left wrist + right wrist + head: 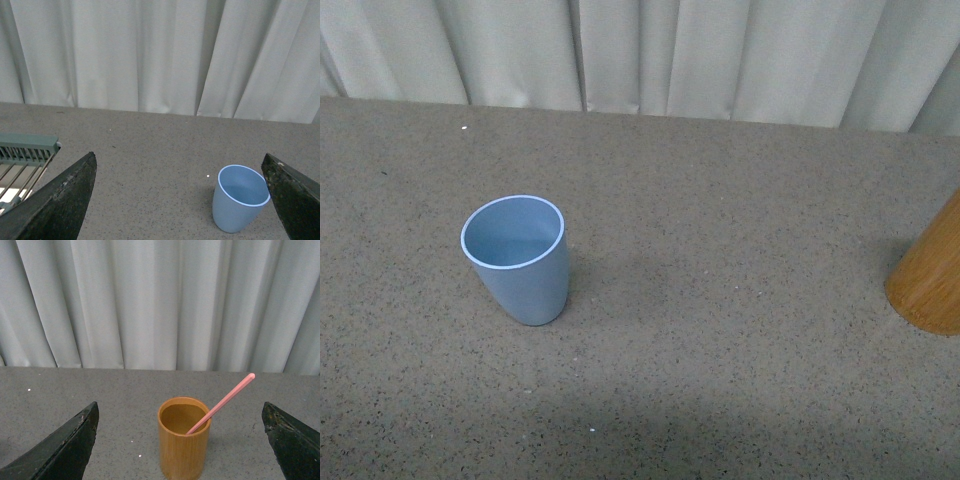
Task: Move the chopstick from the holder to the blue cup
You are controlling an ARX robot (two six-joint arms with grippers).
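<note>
The blue cup [517, 258] stands upright and empty on the speckled table, left of centre; it also shows in the left wrist view as the blue cup [239, 198]. The tan bamboo holder [932, 272] is cut off at the right edge. In the right wrist view the holder [183, 438] stands upright with one salmon-red chopstick [222, 402] leaning out of it. My left gripper [180, 200] is open, the cup near one finger. My right gripper [180, 440] is open, facing the holder from a distance. Neither arm appears in the front view.
A pale pleated curtain [640, 50] hangs along the table's far edge. A grey-green slatted rack [25, 152] sits at the side of the left wrist view. The brown speckled table [720, 340] stretches between cup and holder.
</note>
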